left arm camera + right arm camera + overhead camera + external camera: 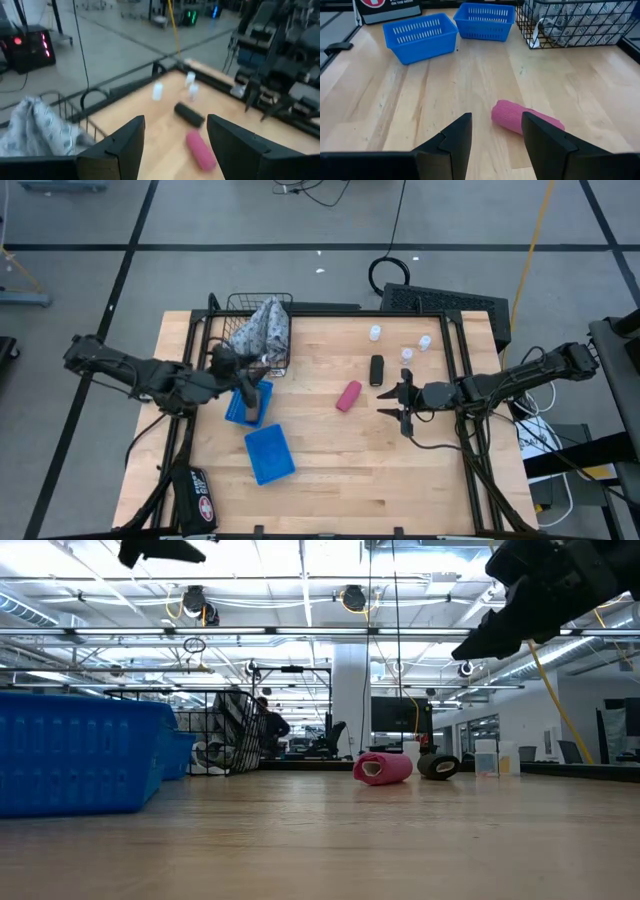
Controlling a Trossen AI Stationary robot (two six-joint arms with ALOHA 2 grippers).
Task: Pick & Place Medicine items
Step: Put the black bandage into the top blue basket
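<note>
Right wrist view, pink tube (pixel 527 120) just beyond open jaws

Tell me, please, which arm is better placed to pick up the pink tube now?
Probably the right. The right gripper is open, just beside the pink tube, which lies straight ahead of its fingers in the right wrist view. The left gripper, also open, is farther away, over the blue trays.
</note>
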